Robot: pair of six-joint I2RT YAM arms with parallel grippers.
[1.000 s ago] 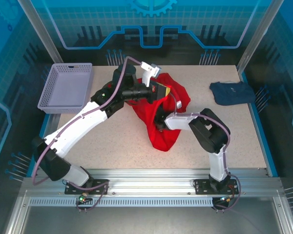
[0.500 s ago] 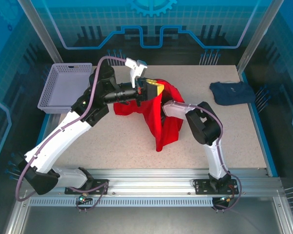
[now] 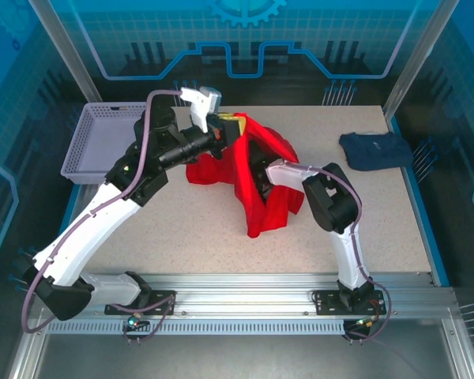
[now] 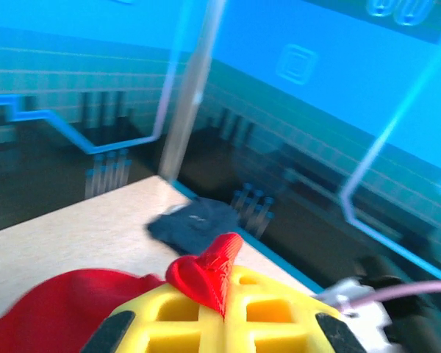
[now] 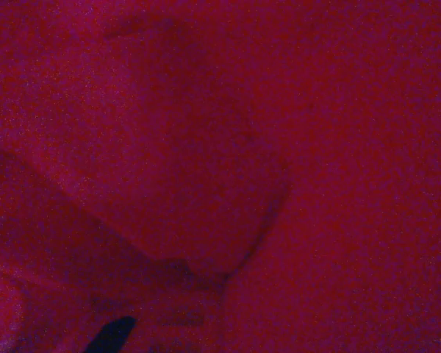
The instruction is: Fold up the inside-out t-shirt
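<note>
A speckled beige desk (image 3: 182, 229) with a thin blue rim stands inside an enclosure of see-through blue panels (image 3: 300, 31) printed with a pale grid and bright line patterns. Slanted silver posts (image 3: 63, 47) rise at the back corners. Slotted metal rails (image 3: 245, 286) run along the near edge. The light is even and blue-tinted.

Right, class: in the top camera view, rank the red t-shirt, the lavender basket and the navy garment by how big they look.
1. red t-shirt and lavender basket: nearly alike in spread. The shirt is bunched and partly lifted toward the camera, so I won't rank these two.
2. navy garment: clearly the smallest.
</note>
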